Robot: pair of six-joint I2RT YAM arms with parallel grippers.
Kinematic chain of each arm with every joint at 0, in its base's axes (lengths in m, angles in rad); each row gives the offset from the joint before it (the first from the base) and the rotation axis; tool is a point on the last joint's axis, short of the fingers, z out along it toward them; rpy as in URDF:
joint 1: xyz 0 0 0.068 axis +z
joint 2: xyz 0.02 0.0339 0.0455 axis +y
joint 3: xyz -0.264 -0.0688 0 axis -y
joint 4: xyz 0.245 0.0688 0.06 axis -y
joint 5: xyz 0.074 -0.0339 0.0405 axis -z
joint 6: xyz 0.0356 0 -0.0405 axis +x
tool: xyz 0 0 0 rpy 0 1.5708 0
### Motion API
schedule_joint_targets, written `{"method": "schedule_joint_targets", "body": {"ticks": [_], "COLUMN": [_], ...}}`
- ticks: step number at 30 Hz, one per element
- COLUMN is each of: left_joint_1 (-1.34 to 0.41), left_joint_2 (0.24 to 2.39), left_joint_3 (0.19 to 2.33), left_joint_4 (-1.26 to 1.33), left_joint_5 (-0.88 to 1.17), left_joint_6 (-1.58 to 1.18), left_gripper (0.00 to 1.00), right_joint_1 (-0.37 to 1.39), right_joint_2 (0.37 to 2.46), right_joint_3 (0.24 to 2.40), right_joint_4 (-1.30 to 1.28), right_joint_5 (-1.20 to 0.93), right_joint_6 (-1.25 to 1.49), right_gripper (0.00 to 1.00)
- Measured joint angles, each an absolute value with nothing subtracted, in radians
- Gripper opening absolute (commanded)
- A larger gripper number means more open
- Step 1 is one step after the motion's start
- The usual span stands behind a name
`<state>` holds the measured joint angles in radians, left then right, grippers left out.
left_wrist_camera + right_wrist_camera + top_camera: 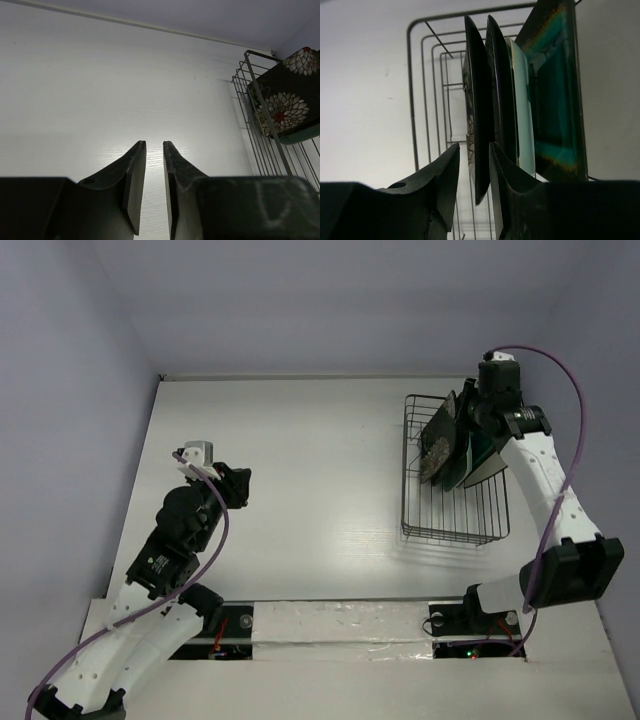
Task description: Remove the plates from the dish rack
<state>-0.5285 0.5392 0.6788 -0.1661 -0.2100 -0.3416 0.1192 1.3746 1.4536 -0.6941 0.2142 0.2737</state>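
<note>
The dish rack stands at the right of the table. Plates stand on edge in its far end. In the right wrist view the rack holds, left to right, the black flowered plate, a second dark plate, the pale mint plate and the teal plate. I cannot pick out a cream-white plate. My right gripper is open, its jaws astride the black plate's near edge, with a gap at the left finger. My left gripper is empty, its jaws a narrow gap apart.
The left gripper hovers over bare white table at centre left. In the left wrist view the rack and the flowered plate show at the far right. Grey walls close the table at the back and sides.
</note>
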Motion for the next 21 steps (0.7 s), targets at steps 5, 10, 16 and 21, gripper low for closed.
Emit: {"method": "schedule_joint_targets", "body": {"ticks": [5,10,16,21], "left_joint_1": [-0.529,-0.529,-0.529,-0.529], "left_joint_2": [0.537,0.533,0.533,0.528], "left_joint_3": [0.679,0.679,0.679,0.679], "left_joint_4": [-0.166,-0.167,-0.167,-0.167], "left_joint_5": [-0.210,-0.210,-0.210,-0.210], "left_joint_6": [-0.342,-0.341,-0.338,-0.338], "left_gripper": [0.21,0.22,0.22,0.22], "right_joint_1": [0.125,0.135,0.147,0.179], "right_joint_2": [1.477,1.527,1.572,1.647], "right_joint_3": [1.481,1.503,1.524,1.555], "right_joint_4": [-0.710,-0.722,-0.727,-0.736], "right_joint_5": [0.223,0.260,0.313,0.376], "right_joint_6": [0.260,0.257,0.249,0.239], "right_gripper": [0.34,0.34,0.34,0.34]}}
